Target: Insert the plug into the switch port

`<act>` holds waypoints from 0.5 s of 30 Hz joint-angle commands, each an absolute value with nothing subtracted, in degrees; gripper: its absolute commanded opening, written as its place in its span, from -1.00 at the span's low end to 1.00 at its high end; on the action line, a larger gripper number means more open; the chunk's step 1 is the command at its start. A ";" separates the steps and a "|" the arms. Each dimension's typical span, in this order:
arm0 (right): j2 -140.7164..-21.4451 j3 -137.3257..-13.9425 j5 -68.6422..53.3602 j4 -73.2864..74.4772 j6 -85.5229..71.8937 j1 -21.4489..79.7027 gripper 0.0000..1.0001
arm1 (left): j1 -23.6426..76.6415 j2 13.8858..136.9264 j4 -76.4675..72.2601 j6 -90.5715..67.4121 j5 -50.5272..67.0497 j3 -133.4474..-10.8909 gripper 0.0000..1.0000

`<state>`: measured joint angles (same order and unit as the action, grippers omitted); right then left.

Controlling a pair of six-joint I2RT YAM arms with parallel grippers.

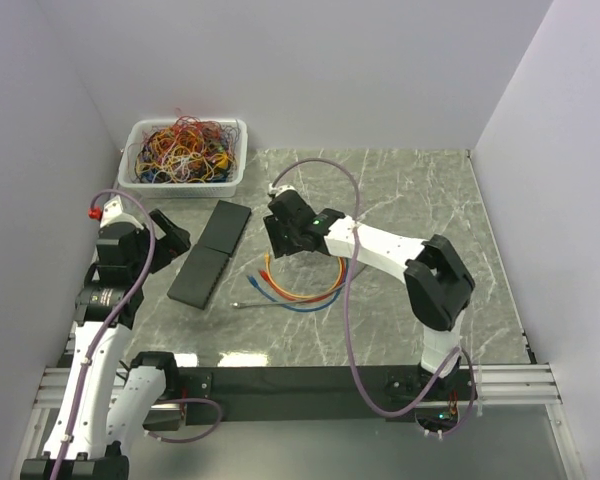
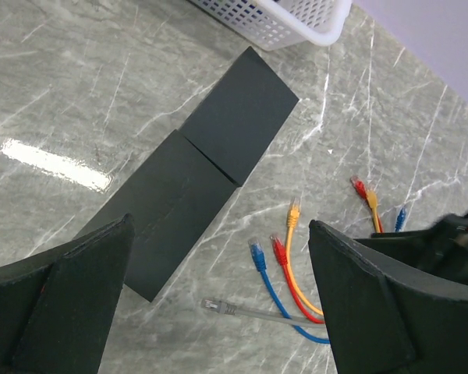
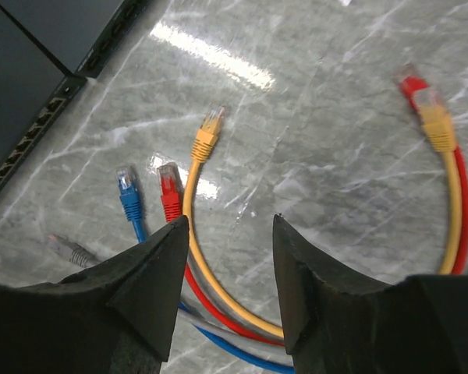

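Right tool (image 3: 229,226) (matte) over yellow cable (image 3: 205,144)

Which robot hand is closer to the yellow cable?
Right. The right gripper hovers just above the yellow cable, open. The left gripper sits off to the left, beyond the black switches.

Two black switches (image 1: 225,225), four loose cables (image 1: 300,297), one basket (image 1: 185,187)
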<state>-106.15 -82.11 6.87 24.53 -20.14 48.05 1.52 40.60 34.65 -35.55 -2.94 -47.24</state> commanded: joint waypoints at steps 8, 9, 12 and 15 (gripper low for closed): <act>-112.14 -89.64 10.11 25.93 -22.67 51.06 0.01 | 1.23 38.58 34.01 -34.63 -3.43 -47.02 0.95; -113.37 -90.17 10.19 26.28 -22.85 51.24 -0.03 | 1.14 38.15 33.93 -34.63 -3.51 -47.02 0.95; -115.74 -91.76 10.98 27.07 -23.47 51.42 -0.06 | 1.23 37.62 33.93 -34.80 -3.60 -46.76 0.94; -117.76 -92.99 11.34 27.68 -24.08 51.59 -0.07 | 1.23 37.62 34.10 -34.98 -3.78 -46.93 0.94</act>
